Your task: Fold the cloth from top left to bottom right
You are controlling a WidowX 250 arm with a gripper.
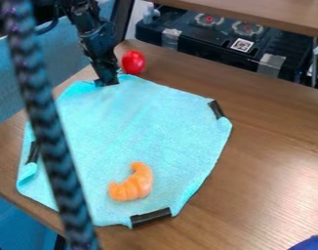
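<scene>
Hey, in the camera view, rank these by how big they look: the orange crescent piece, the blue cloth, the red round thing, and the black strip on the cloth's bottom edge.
1. Blue cloth
2. Orange crescent piece
Red round thing and black strip: too close to rank.

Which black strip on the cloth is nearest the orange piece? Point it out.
The bottom strip, below the orange piece; the left strip and right strip lie farther off.
</scene>
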